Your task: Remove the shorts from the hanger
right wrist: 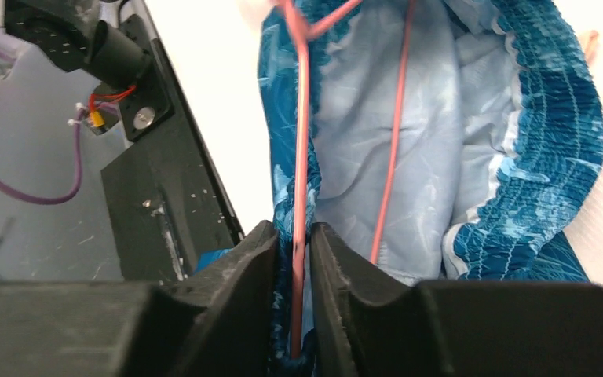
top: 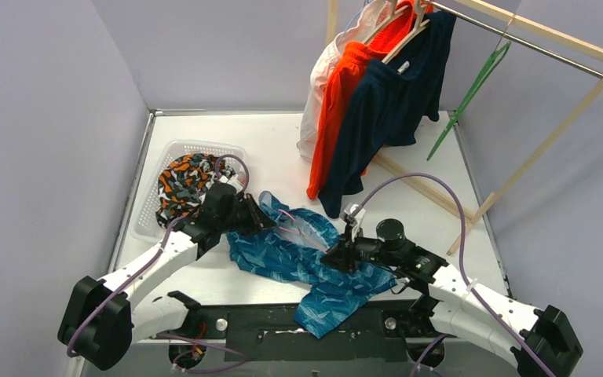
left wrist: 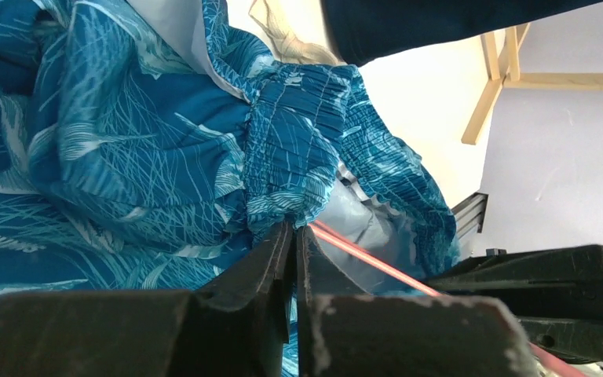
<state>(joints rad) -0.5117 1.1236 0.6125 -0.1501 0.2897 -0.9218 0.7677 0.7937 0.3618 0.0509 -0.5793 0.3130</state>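
Note:
The teal-blue shorts [top: 298, 259] lie crumpled on the table between my arms, with a thin red hanger [right wrist: 301, 141] still inside the waistband. My left gripper [top: 257, 217] is shut on the elastic waistband edge [left wrist: 290, 149] at the shorts' left side. My right gripper [top: 336, 256] is opening around the red hanger wire, with a fold of the shorts [right wrist: 534, 157] alongside. The hanger also shows in the left wrist view [left wrist: 377, 263]. Navy shorts [top: 392, 102], orange shorts [top: 341, 102] and white shorts [top: 314, 102] hang on the rack. Camouflage shorts [top: 184, 182] lie in the basket.
A white basket [top: 143, 208] stands at the left of the table. A wooden rack [top: 518, 165] with a metal rail stands at the back right, and an empty green hanger [top: 475, 82] hangs on it. The hanging navy shorts reach down close behind the teal pair.

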